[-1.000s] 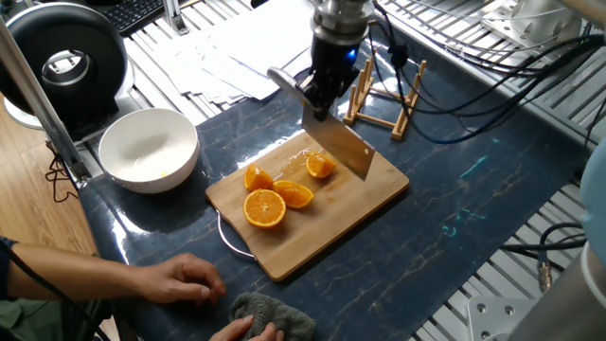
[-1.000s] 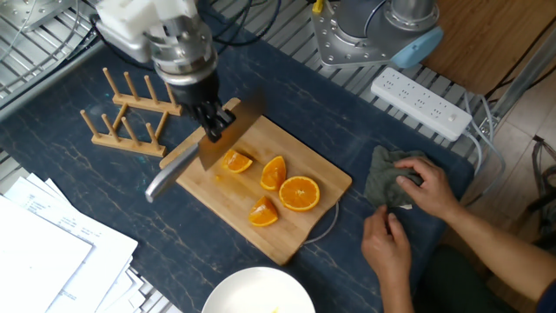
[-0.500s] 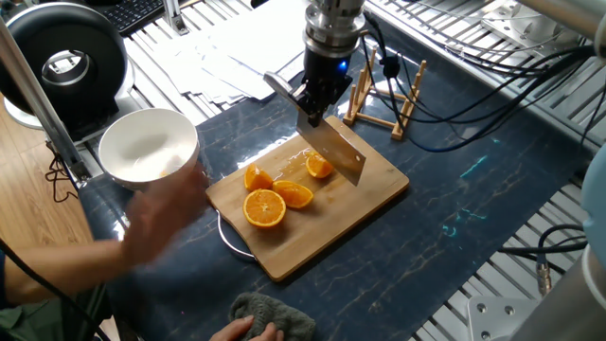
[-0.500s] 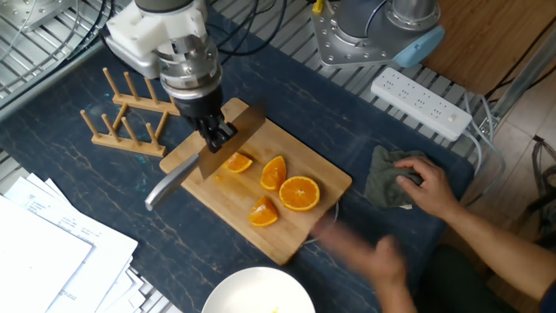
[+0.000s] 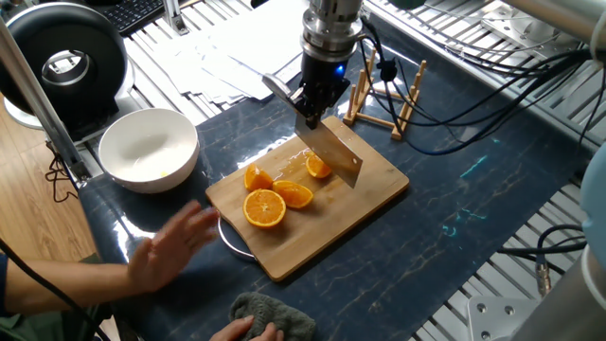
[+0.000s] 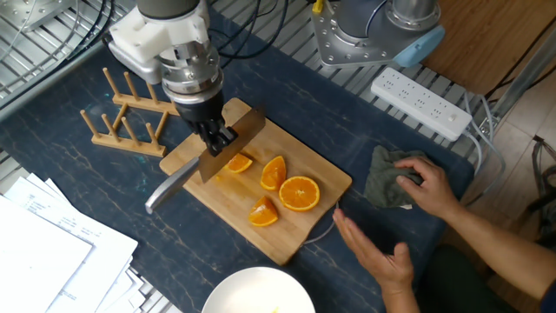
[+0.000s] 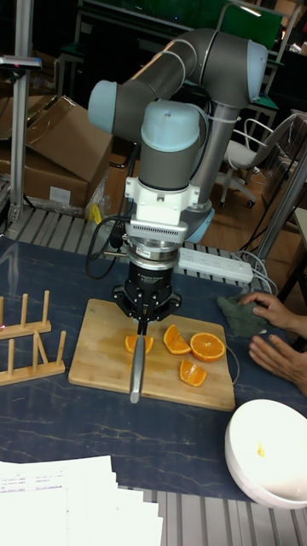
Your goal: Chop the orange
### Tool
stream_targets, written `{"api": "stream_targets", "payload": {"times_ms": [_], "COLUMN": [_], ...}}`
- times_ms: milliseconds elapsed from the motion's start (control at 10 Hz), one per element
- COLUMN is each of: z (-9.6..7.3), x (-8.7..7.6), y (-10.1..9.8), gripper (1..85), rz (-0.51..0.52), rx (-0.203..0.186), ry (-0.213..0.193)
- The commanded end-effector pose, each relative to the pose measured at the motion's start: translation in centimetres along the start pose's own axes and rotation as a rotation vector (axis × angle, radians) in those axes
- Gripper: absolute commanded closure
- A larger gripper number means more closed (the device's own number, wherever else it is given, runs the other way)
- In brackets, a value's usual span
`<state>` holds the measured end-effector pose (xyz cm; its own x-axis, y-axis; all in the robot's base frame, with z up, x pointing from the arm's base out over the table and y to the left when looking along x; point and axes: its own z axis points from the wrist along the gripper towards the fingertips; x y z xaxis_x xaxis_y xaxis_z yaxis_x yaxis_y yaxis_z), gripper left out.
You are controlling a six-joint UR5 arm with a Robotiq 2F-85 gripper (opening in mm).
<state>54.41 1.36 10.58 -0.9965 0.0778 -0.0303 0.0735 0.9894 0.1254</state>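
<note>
Currently, far left of one fixed view: white bowl (image 5: pixel 149 149). Frame center: gripper (image 5: pixel 311 106) clamped on the knife (image 5: pixel 331 152), blade angled over the orange (image 5: pixel 318 167) wedge at the cutting board (image 5: pixel 365 196)'s upper middle. Round orange half (image 5: pixel 265 208) and two more wedges lie left of it. Lower left: blurred hand (image 5: pixel 173 248).

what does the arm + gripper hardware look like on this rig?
The arm is a grey tube with pale blue joint caps. Its wrist carries a white ribbed block, then a silver ring. The gripper is black with two short fingers. Black cables run from the wrist; a small blue light glows on the gripper body.
</note>
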Motion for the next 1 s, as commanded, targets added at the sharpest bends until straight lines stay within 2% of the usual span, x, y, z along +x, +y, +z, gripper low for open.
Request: {"api": "stream_targets", "payload": {"times_ms": [0, 500, 900], "z": [-0.1, -1.4, -1.1], "x": [-0.2, 2.5, 3.1], "y": [0.0, -0.3, 0.0], "gripper": [84.7, 84.7, 84.7], "rz": [0.024, 0.025, 0.027], "rx": [-0.003, 0.006, -0.002], "ry": [-0.007, 0.056, 0.053]}}
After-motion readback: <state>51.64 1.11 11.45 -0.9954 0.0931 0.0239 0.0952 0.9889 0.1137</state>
